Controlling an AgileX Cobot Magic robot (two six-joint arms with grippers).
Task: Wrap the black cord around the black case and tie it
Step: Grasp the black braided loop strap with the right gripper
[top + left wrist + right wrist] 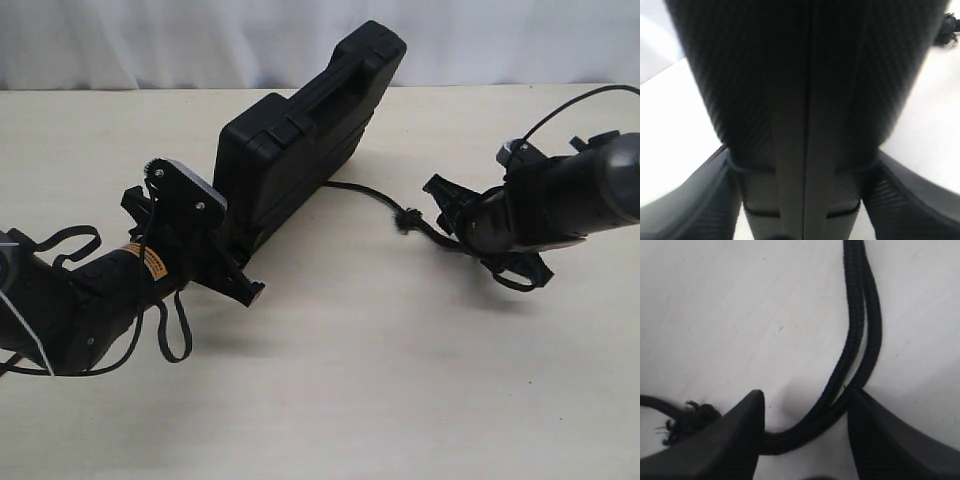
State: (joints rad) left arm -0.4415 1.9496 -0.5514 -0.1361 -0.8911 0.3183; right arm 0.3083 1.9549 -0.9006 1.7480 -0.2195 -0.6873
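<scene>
Exterior view first: the black case [300, 160] stands on its long edge, slanting away across the middle of the table [400, 380], handle uppermost. The left gripper [235, 262] has the near end, and the left wrist view backs that up. Case walls fill the gap with a finger hard against each side, so I call that a firm clamp on the case.

Over on the right, the black cord [365, 195] comes out from the foot of the case, runs to a frayed knot [408, 220], and on into the right gripper [447, 218]. Right wrist view: the doubled strand lies across the gap, jaws half open either side, nothing pinched. Released, then, straddling the cord just past the knot.

This reads as the pick-up before the wrap; whether any turn is round the case yet, I cannot tell. The next move calls for closing on that doubled strand, then carrying it over the case while the left arm steadies it.

The surface is pale, matt and faintly speckled, and a white backdrop [150, 40] closes off the far edge.
</scene>
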